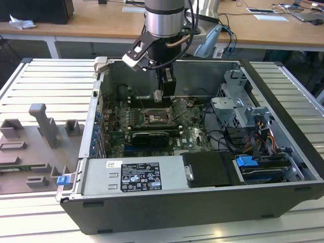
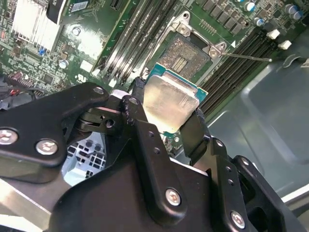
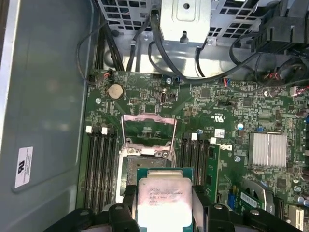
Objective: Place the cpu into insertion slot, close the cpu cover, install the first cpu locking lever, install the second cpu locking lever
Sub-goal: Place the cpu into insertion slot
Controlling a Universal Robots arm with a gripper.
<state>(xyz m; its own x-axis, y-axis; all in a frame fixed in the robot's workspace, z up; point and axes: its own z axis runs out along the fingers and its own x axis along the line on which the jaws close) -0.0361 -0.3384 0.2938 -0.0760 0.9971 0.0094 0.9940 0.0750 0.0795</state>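
cpu (image 3: pixel 164 200) is sitting between my fingers, pale metal face showing in both wrist views. My gripper (image 3: pixel 164 209) is pinching it by two opposite edges, jaws closed down to the chip's width and gripping nothing else.

In the exterior view I am reaching down into the open computer case (image 1: pixel 283 126), hanging above the motherboard (image 3: pixel 217 106), clear of it.

insertion slot (image 3: pixel 131 166) is lying bare, dark centre showing. The chip is hovering close over its near edge and partly overlapping it in the first wrist view. It is not seated and looks to be not squared up over the socket.

cpu cover (image 3: pixel 147 118) is standing flipped up at the far side of the slot, window open. In the second wrist view a thin wire lever (image 2: pixel 248 57) is sticking out free beside the socket, so I am judging it unlatched. I cannot make out the other lever.

Progress: I am judging step one as underway, with the chip picked and carried. Nothing is placed yet; cover closing and both levers are remaining.
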